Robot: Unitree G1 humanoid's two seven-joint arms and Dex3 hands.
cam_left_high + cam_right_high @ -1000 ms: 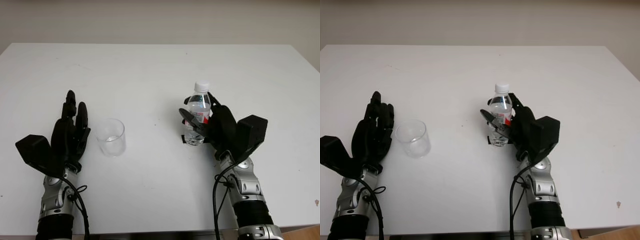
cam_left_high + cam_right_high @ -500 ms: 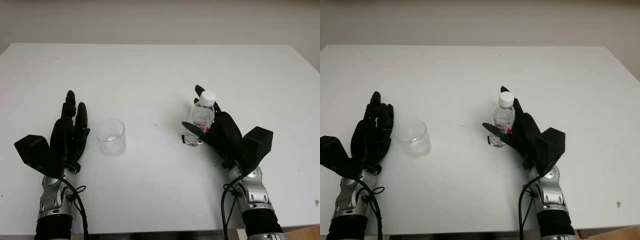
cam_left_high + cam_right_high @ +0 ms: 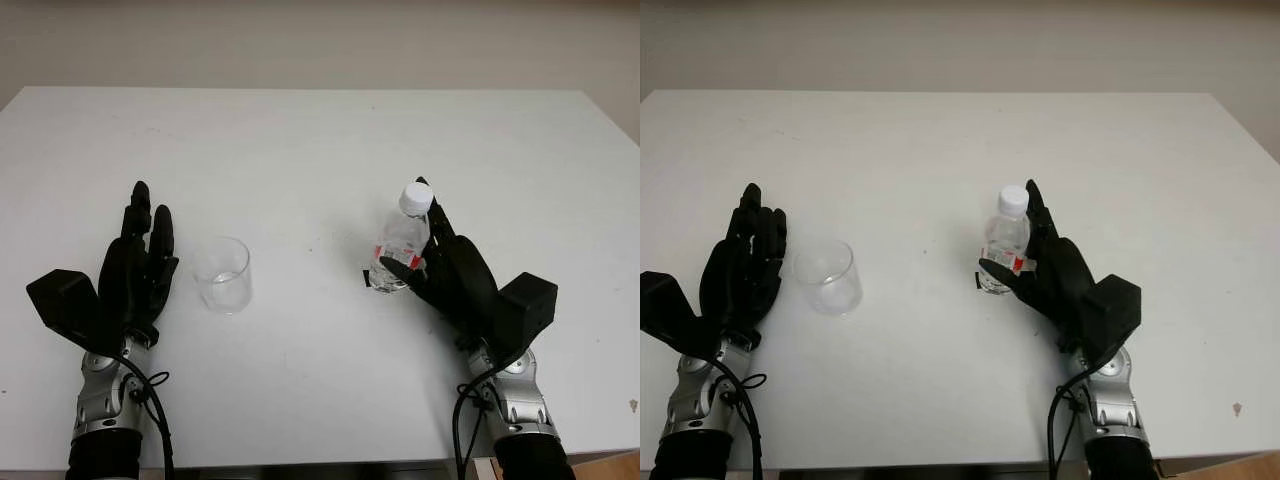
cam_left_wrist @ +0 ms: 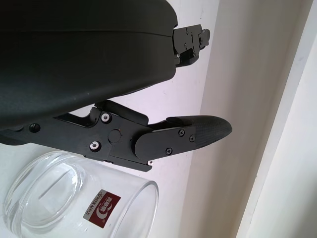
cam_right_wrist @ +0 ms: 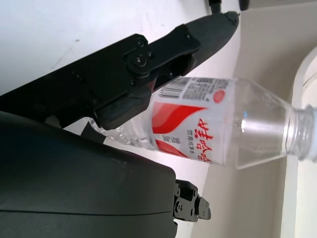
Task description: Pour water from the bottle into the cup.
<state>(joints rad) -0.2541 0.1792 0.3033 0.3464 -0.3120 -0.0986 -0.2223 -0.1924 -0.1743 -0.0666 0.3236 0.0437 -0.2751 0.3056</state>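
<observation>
Clear plastic bottle: the small white-capped water bottle with a red label [image 3: 402, 243] is right of centre on the white table [image 3: 320, 140], leaning with its cap toward the far right.
Right hand: the black right hand [image 3: 440, 270] is open beside the bottle's lower body; whether the base touches the table is hard to tell.
Cup: the clear glass cup [image 3: 222, 274] stands upright, well left of the bottle.
Left hand: the black left hand [image 3: 140, 265] is open, just left of the cup.
</observation>
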